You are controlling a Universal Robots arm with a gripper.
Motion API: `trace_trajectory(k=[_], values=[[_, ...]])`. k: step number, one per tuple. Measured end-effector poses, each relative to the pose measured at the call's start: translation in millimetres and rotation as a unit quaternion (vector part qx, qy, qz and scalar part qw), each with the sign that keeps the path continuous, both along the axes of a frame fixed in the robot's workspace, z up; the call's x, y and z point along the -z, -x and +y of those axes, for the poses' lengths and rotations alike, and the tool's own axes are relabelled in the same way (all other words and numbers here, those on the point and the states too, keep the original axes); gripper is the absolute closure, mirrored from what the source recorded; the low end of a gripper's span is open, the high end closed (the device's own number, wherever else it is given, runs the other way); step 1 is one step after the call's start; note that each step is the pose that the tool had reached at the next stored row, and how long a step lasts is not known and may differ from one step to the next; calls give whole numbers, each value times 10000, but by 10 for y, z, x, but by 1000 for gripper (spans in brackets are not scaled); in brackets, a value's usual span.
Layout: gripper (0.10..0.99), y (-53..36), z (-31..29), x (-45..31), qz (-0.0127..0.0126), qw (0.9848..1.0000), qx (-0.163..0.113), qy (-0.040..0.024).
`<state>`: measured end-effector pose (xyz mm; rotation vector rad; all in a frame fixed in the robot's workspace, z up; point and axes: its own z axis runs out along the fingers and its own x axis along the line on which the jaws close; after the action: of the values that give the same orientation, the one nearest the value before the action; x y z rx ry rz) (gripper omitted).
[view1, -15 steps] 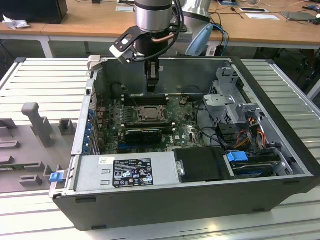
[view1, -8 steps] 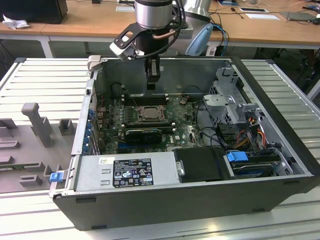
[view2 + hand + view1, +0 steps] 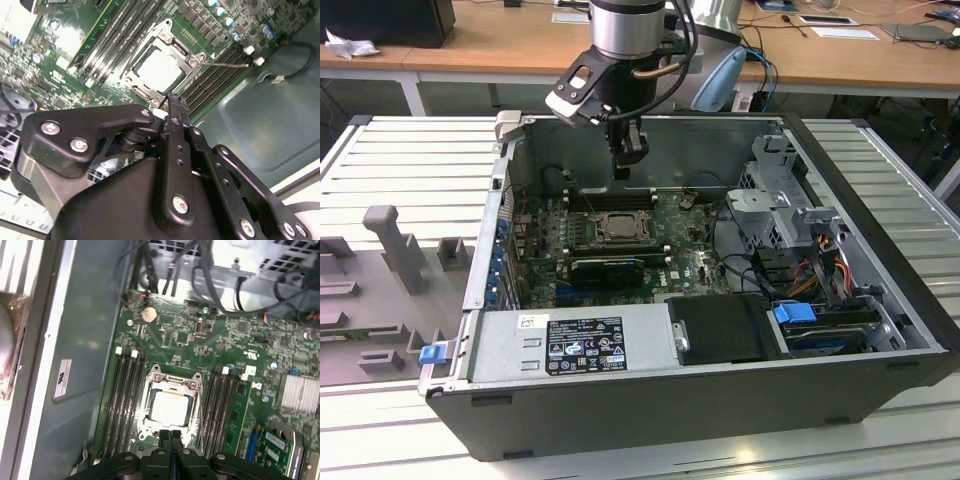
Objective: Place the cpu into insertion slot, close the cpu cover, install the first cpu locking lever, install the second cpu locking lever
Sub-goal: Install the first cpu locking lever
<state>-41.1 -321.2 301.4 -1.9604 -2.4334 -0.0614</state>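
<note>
Your gripper [image 3: 170, 437] has its jaws pressed together, empty, in the first wrist view. Just beyond the tips, the cpu [image 3: 170, 407] lies flat in its socket, framed by the cpu cover [image 3: 172, 385]. Farther out spreads the motherboard [image 3: 200, 340]. Judge the chip light, stiff and fragile; grip it by its edges, never the face.

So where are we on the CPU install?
Done: the cpu sits seated, and the cpu cover appears to lie closed around it. In hand: nothing; the gripper, shut and empty, hovers at the cover's edge. Left: one thin lever rod juts out, seemingly unlatched; the other I can't judge.
</note>
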Motion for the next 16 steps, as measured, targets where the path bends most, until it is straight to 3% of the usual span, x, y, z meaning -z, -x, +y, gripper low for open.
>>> trace_trajectory(k=[8, 16], values=[[980, 0, 0, 0, 0, 9993, -368, 0], [980, 0, 0, 0, 0, 9972, -752, 0]])
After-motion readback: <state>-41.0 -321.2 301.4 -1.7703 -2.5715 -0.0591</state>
